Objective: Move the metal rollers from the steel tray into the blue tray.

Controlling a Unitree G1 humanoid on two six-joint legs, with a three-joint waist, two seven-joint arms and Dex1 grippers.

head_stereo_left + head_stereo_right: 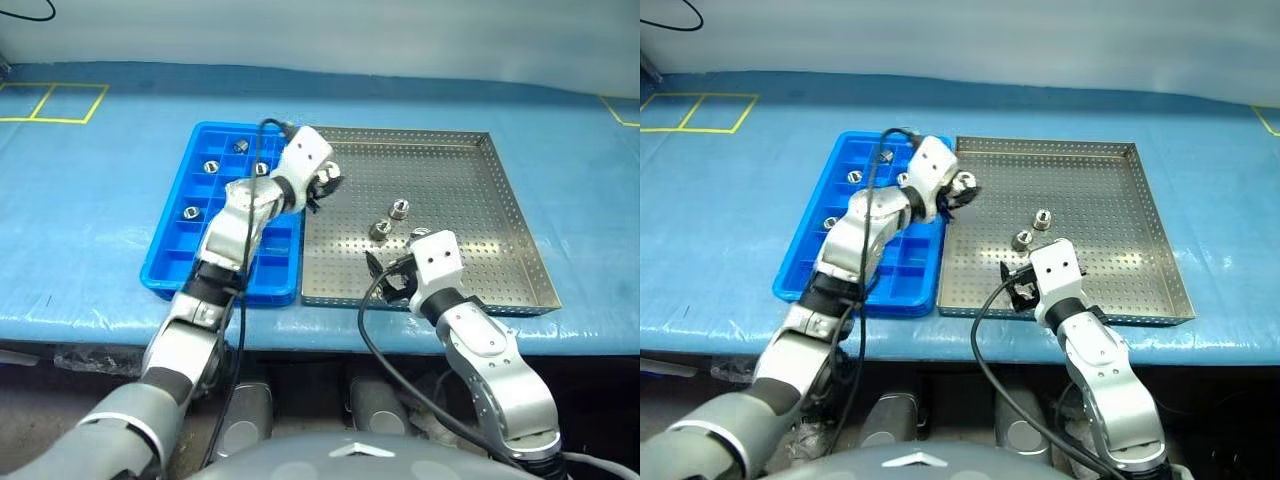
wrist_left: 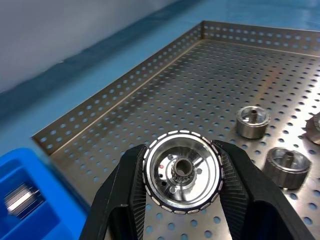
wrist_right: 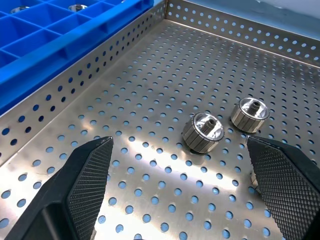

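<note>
Nearest the robot, the right pincer [image 1: 392,277] hangs over the near edge of the steel tray [image 1: 520,215], its two black fingers [image 3: 89,180] spread wide apart with nothing between them. Just beyond it, two metal rollers [image 3: 202,131] stand side by side on the perforated floor, close together but not touching; a third shows partly behind the right pincer's own finger in the right wrist view.

Farther on, the left pincer [image 1: 326,184] is raised above the steel tray's left part, close to the rim that borders the blue tray [image 1: 170,255]. Its fingers [image 2: 127,192] are clamped on one roller [image 2: 182,172], gripping it by its ribbed sides so that the face with the central hole looks back at the wrist camera.

The blue tray lies on the blue-covered desk [image 1: 100,210], touching the steel tray's left side. Several rollers already sit in separate compartments of it, toward its far end [image 1: 211,166].
</note>
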